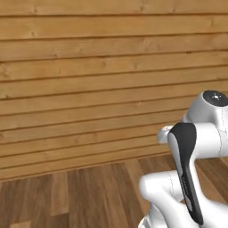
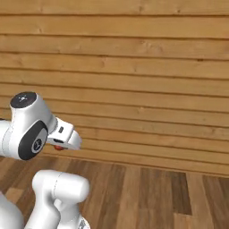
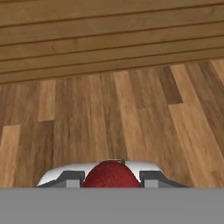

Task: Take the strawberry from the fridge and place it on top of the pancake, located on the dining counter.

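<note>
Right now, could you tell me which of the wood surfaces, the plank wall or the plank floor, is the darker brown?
The plank floor is darker, with brown boards running away from the claw; the plank wall has lighter, honey-coloured horizontal boards.

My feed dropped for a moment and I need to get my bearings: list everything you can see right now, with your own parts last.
strawberry: one, dark red, held between the tips of the claw at the bottom of the hand view; a small red bit of it also peeks out under the hand in the right base view.
wall: one, light-brown horizontal wooden planks, straight ahead across both base views.
floor: one, darker brown wooden boards, below the wall and under the hand.
arm: one, white with dark joints, folded low in front of the base.
claw: one, grey tips, shut on the strawberry, pointing toward the floor and the foot of the wall.
</note>
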